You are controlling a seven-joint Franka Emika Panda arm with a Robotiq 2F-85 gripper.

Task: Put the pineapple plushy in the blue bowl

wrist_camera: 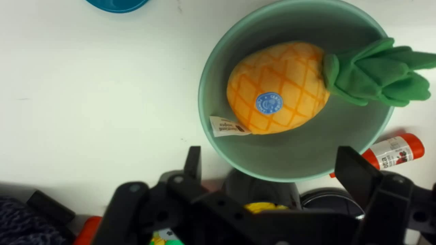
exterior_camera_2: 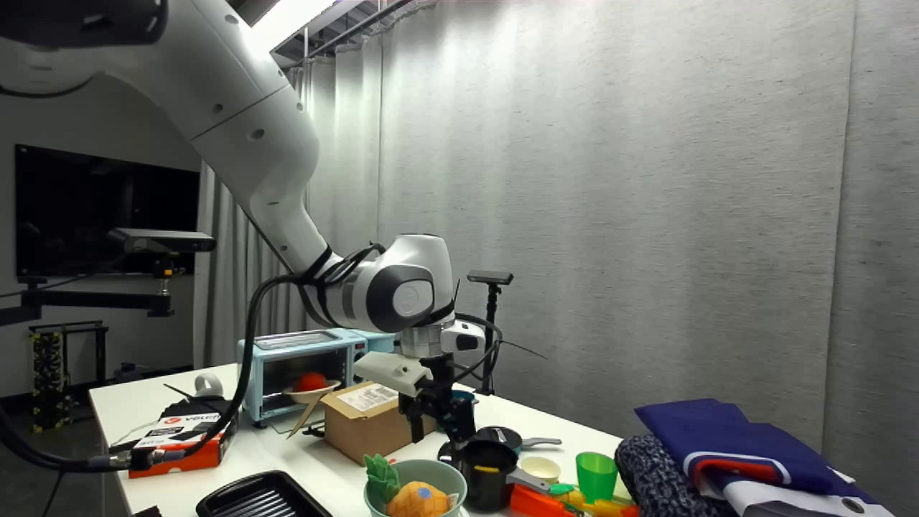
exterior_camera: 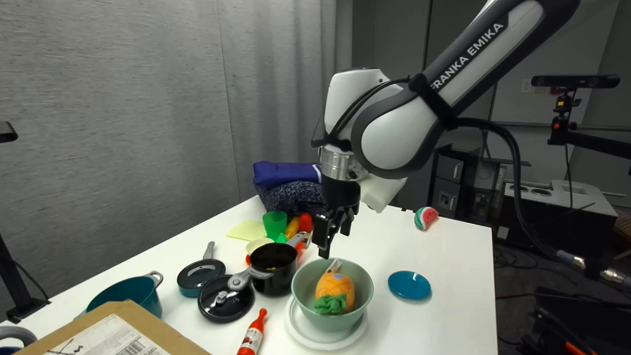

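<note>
The pineapple plushy lies inside the blue bowl, a large pale teal bowl on a white plate. In an exterior view, its orange body sits in the bowl and its green top reaches over the rim. In the wrist view, the plushy lies on its side in the bowl, with its leaves past the rim. My gripper hangs above the bowl's edge on the black pot's side. In the wrist view, the gripper has its fingers wide apart with nothing between them, clear of the plushy.
A black pot stands close beside the bowl. A black lid and a red bottle lie nearby. A bright-blue disc and a watermelon toy are on the table. A cardboard box and a toaster oven stand farther off.
</note>
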